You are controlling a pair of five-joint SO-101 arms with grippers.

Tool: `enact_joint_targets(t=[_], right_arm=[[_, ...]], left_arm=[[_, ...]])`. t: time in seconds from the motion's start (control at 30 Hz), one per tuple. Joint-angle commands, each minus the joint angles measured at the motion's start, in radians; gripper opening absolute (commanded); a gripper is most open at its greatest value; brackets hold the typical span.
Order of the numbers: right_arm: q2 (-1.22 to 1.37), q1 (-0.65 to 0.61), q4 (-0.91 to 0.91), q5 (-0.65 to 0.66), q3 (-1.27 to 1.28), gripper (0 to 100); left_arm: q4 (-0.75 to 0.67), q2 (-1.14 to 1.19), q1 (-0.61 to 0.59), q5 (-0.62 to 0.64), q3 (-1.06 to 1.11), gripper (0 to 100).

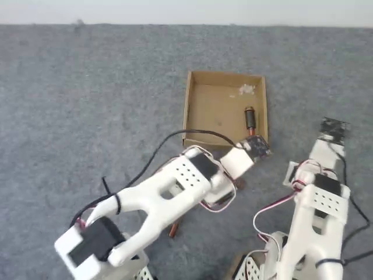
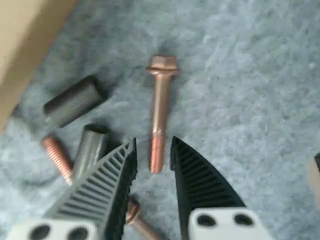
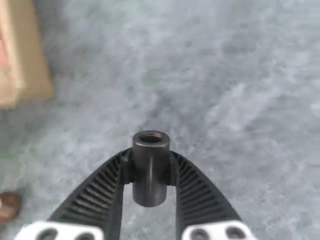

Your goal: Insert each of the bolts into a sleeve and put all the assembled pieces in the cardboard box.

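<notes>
The open left pincer [image 2: 152, 142] is best closed squarely on the bolt [image 2: 159, 115] between its jaws, while the sleeve [image 3: 149, 187] is gripped bore-up by the right pincer [image 3: 150, 156]

A grey carpet [image 1: 81, 93] covered the table, fuzzy and mottled, with lighter and darker flecks in its nap. In the high view it ran from the lower edge up to a straight seam near the top of the frame. Above that seam lay a pale strip [image 1: 186, 10], plain and whitish; I could not tell whether it was wall or bare surface. In the wrist views the fibres looked matted and woolly. The light was soft and even, the shadows faint.
</notes>
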Motion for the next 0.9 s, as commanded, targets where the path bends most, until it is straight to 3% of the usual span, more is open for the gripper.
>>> enact_joint_targets(t=[0.0, 0.63, 0.87], right_arm=[[-0.008, 0.067, -0.016, -0.029, -0.068, 0.6], [-0.008, 0.068, -0.018, -0.031, -0.068, 0.6], [-0.016, 0.071, -0.013, -0.031, -0.068, 0.6]], left_arm=[[-0.046, 0.043, 0.021, -0.011, -0.018, 11], [-0.152, 0.097, 0.025, -0.006, -0.067, 11], [-0.157, 0.098, 0.02, -0.005, -0.065, 18]])
